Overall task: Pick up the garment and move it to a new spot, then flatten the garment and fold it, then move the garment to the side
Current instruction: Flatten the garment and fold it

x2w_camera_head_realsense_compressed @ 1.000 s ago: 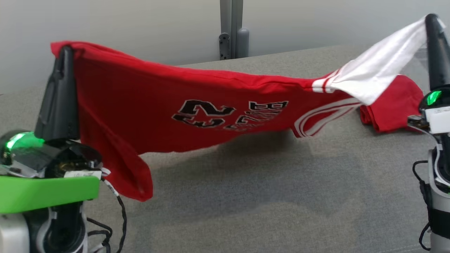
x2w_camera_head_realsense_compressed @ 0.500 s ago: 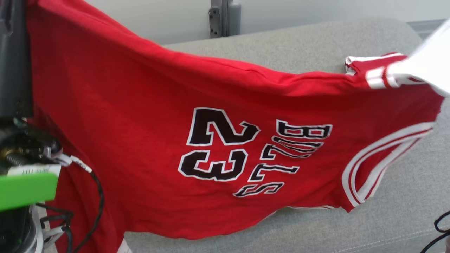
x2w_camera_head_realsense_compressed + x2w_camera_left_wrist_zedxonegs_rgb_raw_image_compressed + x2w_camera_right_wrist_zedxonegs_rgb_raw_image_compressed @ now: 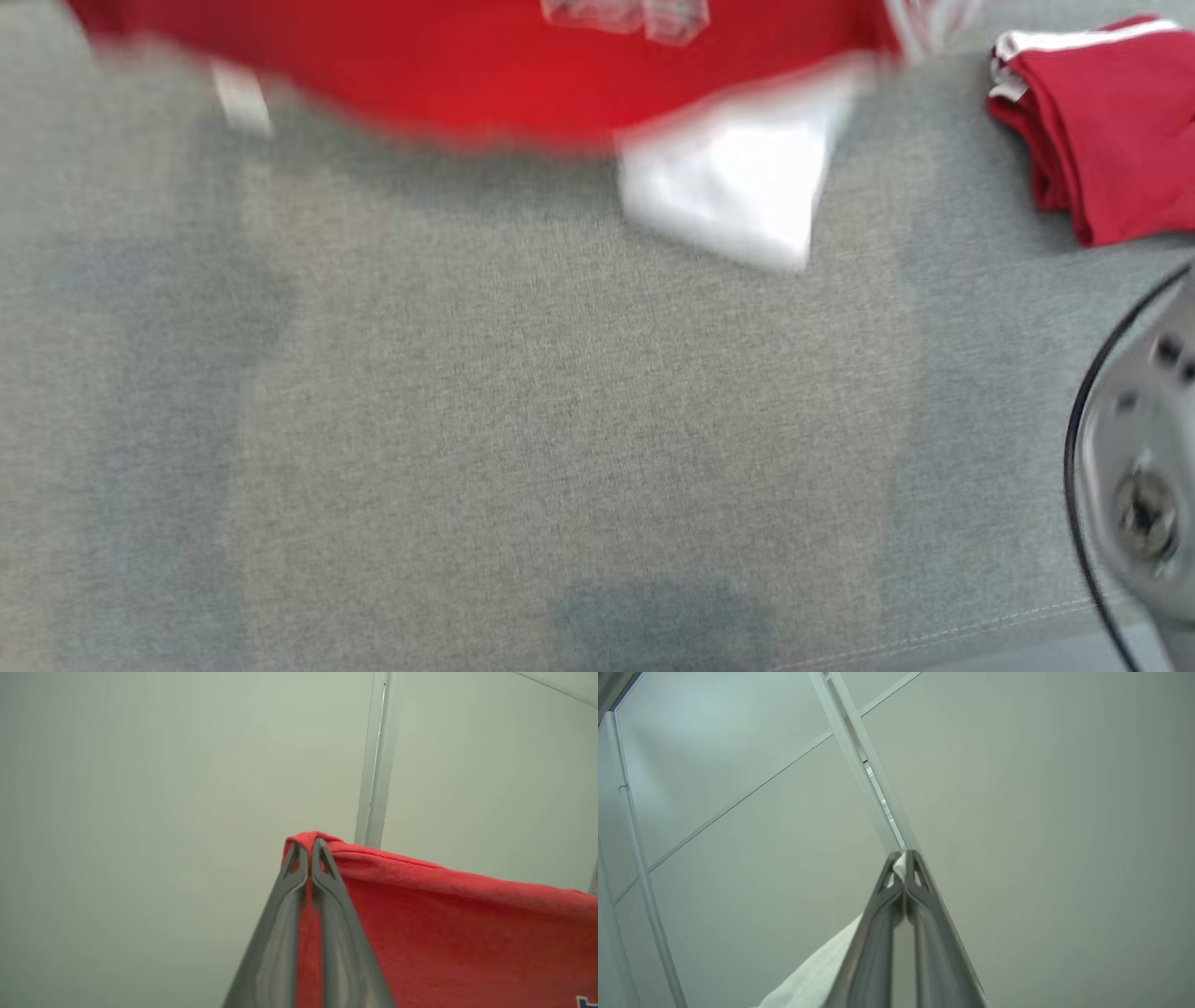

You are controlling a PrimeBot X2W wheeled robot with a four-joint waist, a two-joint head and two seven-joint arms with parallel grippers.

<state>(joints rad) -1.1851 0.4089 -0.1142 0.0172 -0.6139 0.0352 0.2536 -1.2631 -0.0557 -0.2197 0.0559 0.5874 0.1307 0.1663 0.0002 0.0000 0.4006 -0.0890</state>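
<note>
a red jersey (image 3: 485, 84) hangs blurred above the far part of the grey upholstered surface (image 3: 560, 420), with a white panel (image 3: 738, 187) dangling from its lower edge over that surface. the left gripper (image 3: 308, 851) is clamped on a red corner of the cloth, and the right gripper (image 3: 904, 858) is pinched tight on a white edge. each hold takes in only a small fold at the fingertips, so a hard swing could likely pull one corner free and drop the jersey in a heap on the grey surface. it might also come down on the folded red garment (image 3: 1111, 121) lying at the surface's far right. both pairs of fingers point away from the surface toward a pale panelled wall (image 3: 140, 812), the cloth falling from their tips.
</note>
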